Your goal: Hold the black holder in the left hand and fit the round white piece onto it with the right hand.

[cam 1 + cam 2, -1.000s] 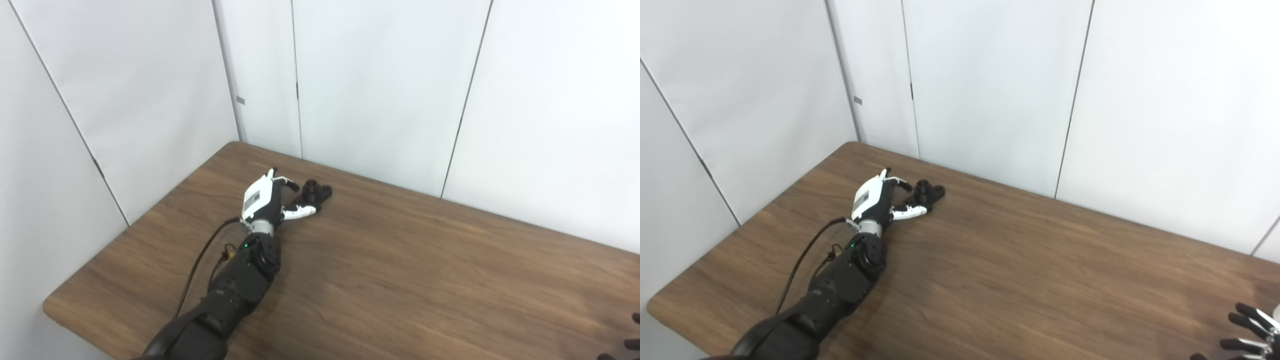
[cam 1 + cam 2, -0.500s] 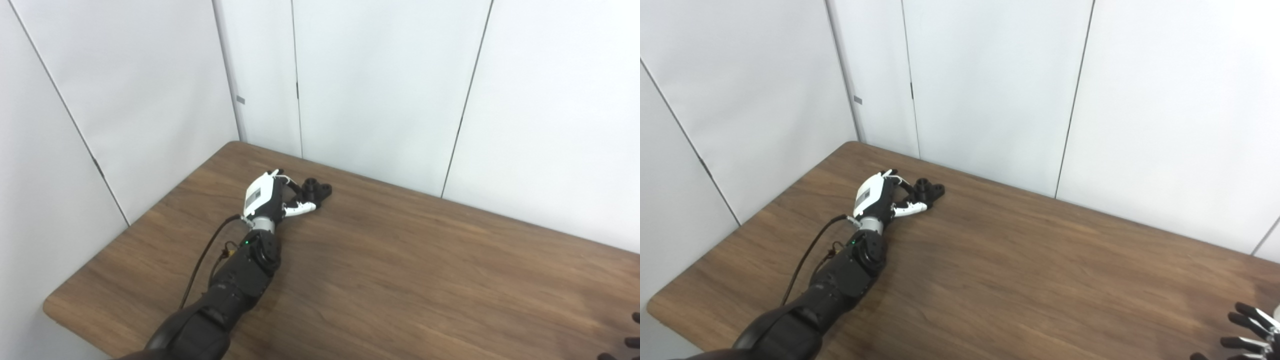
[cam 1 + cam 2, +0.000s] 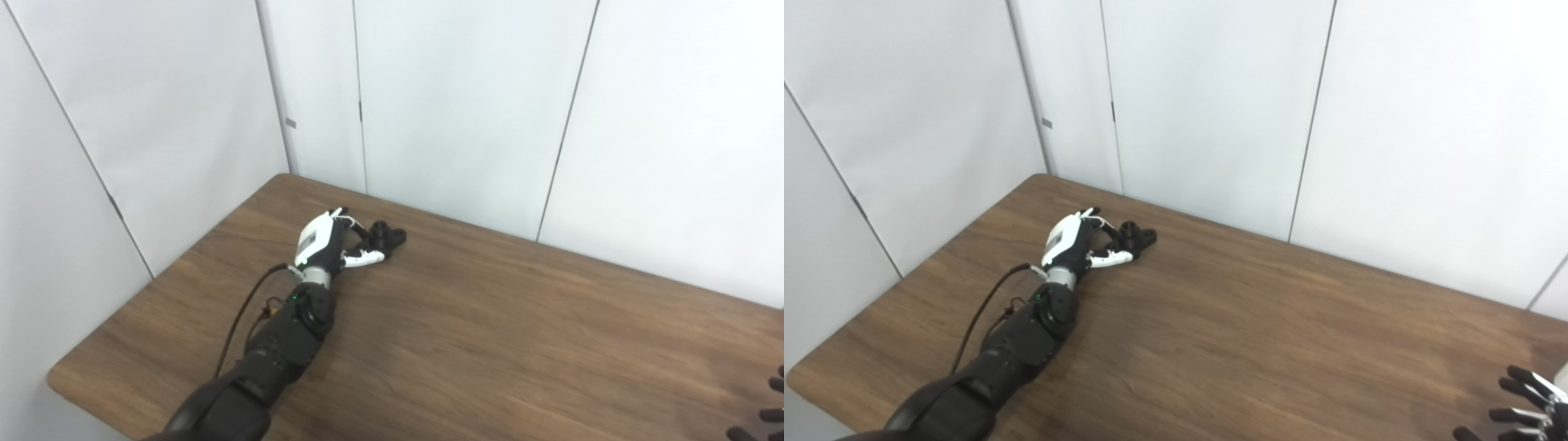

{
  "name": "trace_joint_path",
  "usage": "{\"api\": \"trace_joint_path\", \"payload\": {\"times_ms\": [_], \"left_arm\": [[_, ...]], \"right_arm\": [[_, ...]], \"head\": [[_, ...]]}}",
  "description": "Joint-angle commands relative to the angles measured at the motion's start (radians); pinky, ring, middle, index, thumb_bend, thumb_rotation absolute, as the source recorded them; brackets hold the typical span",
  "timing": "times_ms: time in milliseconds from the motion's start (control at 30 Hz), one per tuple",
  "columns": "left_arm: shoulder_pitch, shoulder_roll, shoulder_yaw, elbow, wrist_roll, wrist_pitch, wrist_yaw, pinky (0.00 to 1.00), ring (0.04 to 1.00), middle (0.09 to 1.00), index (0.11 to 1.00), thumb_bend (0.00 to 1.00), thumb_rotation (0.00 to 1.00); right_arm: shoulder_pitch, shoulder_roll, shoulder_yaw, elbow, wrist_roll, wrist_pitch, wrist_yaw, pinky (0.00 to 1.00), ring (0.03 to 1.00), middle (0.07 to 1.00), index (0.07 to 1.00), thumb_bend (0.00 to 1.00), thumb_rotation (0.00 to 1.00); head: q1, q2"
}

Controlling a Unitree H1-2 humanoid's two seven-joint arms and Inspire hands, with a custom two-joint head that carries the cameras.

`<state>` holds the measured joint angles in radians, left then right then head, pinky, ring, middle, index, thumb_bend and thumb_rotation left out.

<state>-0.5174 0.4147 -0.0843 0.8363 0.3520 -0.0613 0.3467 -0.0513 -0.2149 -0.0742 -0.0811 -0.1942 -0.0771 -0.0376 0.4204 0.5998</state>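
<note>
pretty early on tbh. the black holder (image 3: 384, 237) is being closed on by the left hand (image 3: 324, 242) at the far table (image 3: 490, 343) corner, not lifted yet. right hand (image 3: 1528, 401) is spread, empty. round white piece isn't seen anywhere.

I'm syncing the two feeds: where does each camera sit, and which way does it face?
Left eye view: on the head, looking down at the table; left hand at the holder, right hand's fingertips at the corner.
Right eye view: beside it, same aim; more of the right hand shows.
Both share the table, holder and left arm.
</note>
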Motion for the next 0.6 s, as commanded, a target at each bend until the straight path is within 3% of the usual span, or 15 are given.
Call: {"api": "trace_joint_path", "payload": {"times_ms": [0, 200, 567], "left_arm": [[0.069, -0.073, -0.05, 0.008, -0.032, -0.022, -0.134, 1.0, 1.0, 0.94, 0.484, 0.52, 0.06], [0.092, -0.049, -0.123, -0.106, -0.008, -0.049, -0.225, 1.0, 1.0, 0.954, 0.483, 0.52, 0.06], [0.137, -0.057, -0.236, -0.301, -0.037, -0.062, -0.381, 1.0, 1.0, 0.982, 0.483, 0.52, 0.06]], "right_arm": [[-0.025, -0.002, -0.01, -0.034, -0.002, -0.012, -0.012, 0.42, 0.574, 0.734, 0.76, 0.52, 0.0], [-0.029, -0.001, -0.007, -0.03, -0.007, -0.016, -0.011, 0.42, 0.548, 0.724, 0.751, 0.53, 0.0], [-0.038, 0.009, -0.008, -0.036, 0.006, -0.009, -0.007, 0.43, 0.544, 0.703, 0.728, 0.57, 0.0]], "head": [[-0.001, 0.001], [-0.031, 0.006], [-0.128, 0.024]]}}
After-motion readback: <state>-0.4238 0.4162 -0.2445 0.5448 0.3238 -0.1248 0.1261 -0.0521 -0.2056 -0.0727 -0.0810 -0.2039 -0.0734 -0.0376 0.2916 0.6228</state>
